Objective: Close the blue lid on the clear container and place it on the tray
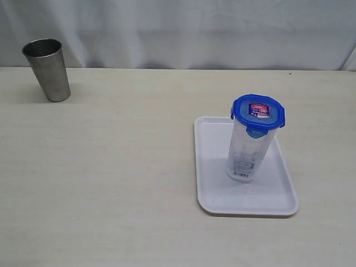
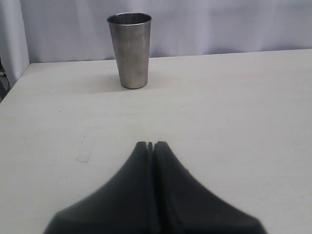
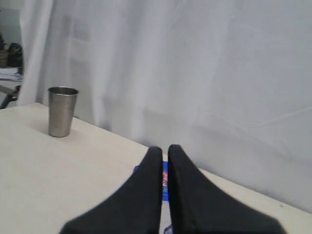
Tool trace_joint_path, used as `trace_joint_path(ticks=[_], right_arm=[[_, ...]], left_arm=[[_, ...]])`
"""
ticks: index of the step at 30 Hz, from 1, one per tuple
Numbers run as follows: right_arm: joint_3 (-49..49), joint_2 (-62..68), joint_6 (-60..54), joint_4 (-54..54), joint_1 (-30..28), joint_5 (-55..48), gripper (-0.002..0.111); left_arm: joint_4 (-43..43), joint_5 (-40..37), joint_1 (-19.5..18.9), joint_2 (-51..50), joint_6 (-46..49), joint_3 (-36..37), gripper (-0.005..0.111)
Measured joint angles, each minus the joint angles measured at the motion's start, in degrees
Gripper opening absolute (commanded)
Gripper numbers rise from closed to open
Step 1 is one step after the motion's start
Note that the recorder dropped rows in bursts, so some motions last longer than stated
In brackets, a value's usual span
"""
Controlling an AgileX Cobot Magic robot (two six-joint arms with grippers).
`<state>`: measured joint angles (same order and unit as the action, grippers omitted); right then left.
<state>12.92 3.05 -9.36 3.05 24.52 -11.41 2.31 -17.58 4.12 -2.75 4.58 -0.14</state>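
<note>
The clear container (image 1: 245, 150) stands upright on the white tray (image 1: 217, 194) at the right of the table, with the blue lid (image 1: 258, 111) sitting on its rim. Neither arm shows in the exterior view. My left gripper (image 2: 150, 144) is shut with nothing between its fingers, held over bare table. My right gripper (image 3: 165, 148) is shut and holds nothing. Past its fingers a sliver of the blue lid (image 3: 165, 181) with its red-and-white sticker shows; the fingers hide the rest of lid and container.
A grey steel cup (image 1: 48, 69) stands upright at the far left of the table, also seen as the steel cup (image 2: 129, 49) in the left wrist view and the steel cup (image 3: 61, 111) in the right. A white curtain (image 1: 183, 30) hangs behind the table.
</note>
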Motion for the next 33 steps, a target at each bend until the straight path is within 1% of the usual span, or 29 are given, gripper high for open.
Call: trace_joint_path(ticks=[6,9,13,15,17,21,24,28,30,33], right_arm=[[-8.4,-2.7,0.0,0.2,-9.5,11.1,0.004],[-11.4,-2.7,0.0,-0.3,-15.5,15.9,0.004],[-12.6,-2.7,0.0,-1.0,-22.4,16.9,0.004],[-12.6,-2.7,0.0,-1.0,-24.1,16.0,0.004],[-12.6,-2.7,0.0,-1.1,-25.3,14.6,0.004],[-12.6,-2.7,0.0,-1.1,-25.7,9.8,0.004],[-12.6,-2.7,1.4,-1.1,-25.7,3.9,0.004],[-12.7,-2.7,6.3,-1.2,-25.7,-4.9,0.004],[-12.7,-2.7,6.8,-1.2,-25.7,-7.5,0.004],[-12.7,-2.7,7.0,-1.2,-25.7,-7.8,0.004]], left_arm=[[0.0,-0.1,0.0,0.0,0.0,0.0,0.0],[0.0,-0.3,0.0,0.0,0.0,0.0,0.0],[0.0,-0.3,0.0,0.0,0.0,0.0,0.0],[0.0,-0.3,0.0,0.0,0.0,0.0,0.0],[0.0,-0.3,0.0,0.0,0.0,0.0,0.0],[0.0,-0.3,0.0,0.0,0.0,0.0,0.0],[0.0,-0.3,0.0,0.0,0.0,0.0,0.0],[0.0,-0.3,0.0,0.0,0.0,0.0,0.0],[0.0,-0.3,0.0,0.0,0.0,0.0,0.0],[0.0,-0.3,0.0,0.0,0.0,0.0,0.0]])
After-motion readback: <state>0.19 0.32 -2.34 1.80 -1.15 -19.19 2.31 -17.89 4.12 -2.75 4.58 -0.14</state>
